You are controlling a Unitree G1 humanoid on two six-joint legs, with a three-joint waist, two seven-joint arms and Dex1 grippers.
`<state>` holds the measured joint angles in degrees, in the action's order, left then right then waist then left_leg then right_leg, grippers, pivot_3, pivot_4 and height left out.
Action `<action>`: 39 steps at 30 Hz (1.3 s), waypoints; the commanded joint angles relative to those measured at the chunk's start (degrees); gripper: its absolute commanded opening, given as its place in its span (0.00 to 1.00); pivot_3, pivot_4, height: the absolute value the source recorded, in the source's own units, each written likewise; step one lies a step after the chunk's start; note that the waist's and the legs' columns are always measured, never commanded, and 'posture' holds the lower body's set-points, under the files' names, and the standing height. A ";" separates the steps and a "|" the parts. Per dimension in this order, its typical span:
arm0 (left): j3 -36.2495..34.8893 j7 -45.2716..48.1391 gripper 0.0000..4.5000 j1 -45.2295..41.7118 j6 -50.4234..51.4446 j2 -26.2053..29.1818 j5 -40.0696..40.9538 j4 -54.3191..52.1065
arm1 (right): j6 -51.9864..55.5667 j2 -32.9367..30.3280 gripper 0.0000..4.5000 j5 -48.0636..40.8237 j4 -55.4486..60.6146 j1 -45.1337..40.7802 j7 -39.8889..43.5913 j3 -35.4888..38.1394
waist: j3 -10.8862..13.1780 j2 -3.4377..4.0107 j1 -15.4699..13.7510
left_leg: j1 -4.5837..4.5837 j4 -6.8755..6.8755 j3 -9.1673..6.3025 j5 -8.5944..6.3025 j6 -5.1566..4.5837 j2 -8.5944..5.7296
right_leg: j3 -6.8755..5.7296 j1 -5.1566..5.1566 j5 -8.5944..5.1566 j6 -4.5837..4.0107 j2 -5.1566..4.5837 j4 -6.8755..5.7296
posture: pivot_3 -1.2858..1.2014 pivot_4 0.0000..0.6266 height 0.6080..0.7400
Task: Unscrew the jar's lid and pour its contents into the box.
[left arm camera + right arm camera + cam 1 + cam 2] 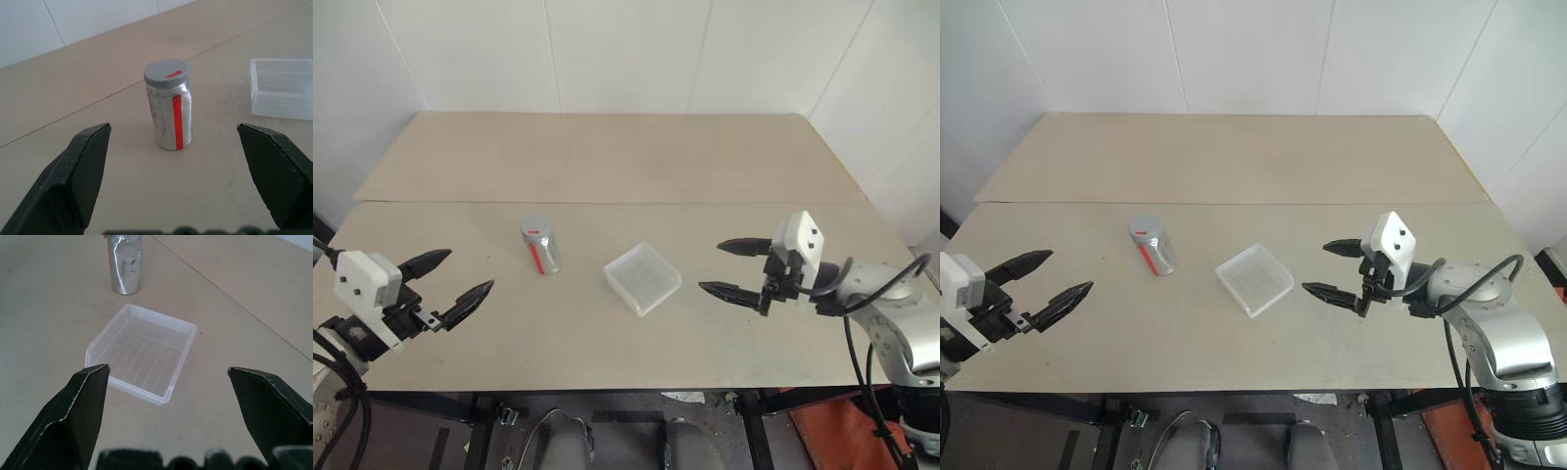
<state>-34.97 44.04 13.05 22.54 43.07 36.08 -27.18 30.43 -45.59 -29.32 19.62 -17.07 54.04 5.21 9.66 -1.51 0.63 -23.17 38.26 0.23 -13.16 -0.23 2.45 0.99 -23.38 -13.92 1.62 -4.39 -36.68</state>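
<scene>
Cylindrical jar [540, 250] — grey lid [166, 73]; ribbed box [642, 278]

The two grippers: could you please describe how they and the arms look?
Each gripper, left and right, has two black, pointed, wedge-shaped fingers on a black mount beside a white boxy housing with small dark dots. The right arm is silvery grey, with black cables looping along it.

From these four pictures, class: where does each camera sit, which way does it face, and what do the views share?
Head cameras, both eyes: look forward and down on the table, with the left gripper and right gripper open.
Left wrist camera: looks between its fingers at the jar, lid on.
Right wrist camera: faces the box.
All share jar and box.
</scene>
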 commanded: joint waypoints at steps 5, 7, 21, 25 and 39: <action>0.51 -1.03 1.00 -2.16 -0.02 -0.10 -0.06 -0.91 | -1.29 0.50 1.00 0.02 1.67 -0.64 -0.89 0.90 | 0.00 0.00 0.02 | 0.00 0.00 0.00 0.00 0.00 -0.01 | 0.00 0.00 0.00 0.00 0.00 0.00 | 0.52 0.24 1.00; 1.16 -2.27 1.00 -2.20 0.76 -0.92 0.35 -1.52 | -1.26 0.80 1.00 -0.34 1.62 -0.73 -0.91 1.06 | 0.00 0.00 0.02 | 0.00 0.00 0.00 0.00 0.00 0.00 | 0.00 0.00 0.00 0.00 0.00 0.00 | 0.52 0.24 1.00; 16.18 -20.89 1.00 -8.78 5.02 -13.31 -8.25 -3.50 | 0.06 -0.91 1.00 -2.87 2.24 -7.11 5.35 -0.50 | 0.00 0.00 -0.31 | 0.02 0.01 -0.05 0.00 0.00 -0.05 | 0.00 0.07 0.02 0.00 -0.01 -0.01 | 0.52 0.24 1.00; 20.25 -22.74 1.00 -12.11 3.91 -15.48 -11.15 -1.19 | -0.59 -1.82 1.00 -3.23 1.19 -9.07 8.07 -0.85 | 0.00 0.00 -0.31 | 0.02 0.01 -0.05 0.00 0.00 -0.05 | 0.01 0.06 0.02 -0.01 0.00 -0.02 | 0.52 0.24 1.00; 27.84 -28.98 1.00 -26.50 -3.71 -23.04 -23.04 15.17 | -0.95 -3.32 1.00 -3.10 1.98 -9.70 9.61 -0.71 | 0.00 -0.01 -0.70 | 0.00 0.01 -0.07 0.00 0.00 -0.11 | 0.00 0.06 0.04 0.00 -0.03 -0.02 | 0.52 0.24 1.00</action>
<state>-7.27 15.53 -12.34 20.89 20.01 13.89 -11.76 30.45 -48.03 -31.75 19.82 -26.00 63.39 3.13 9.66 -1.52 -0.07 -23.17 38.28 0.16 -13.16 -0.24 2.33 1.00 -23.32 -13.88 1.63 -4.42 -36.71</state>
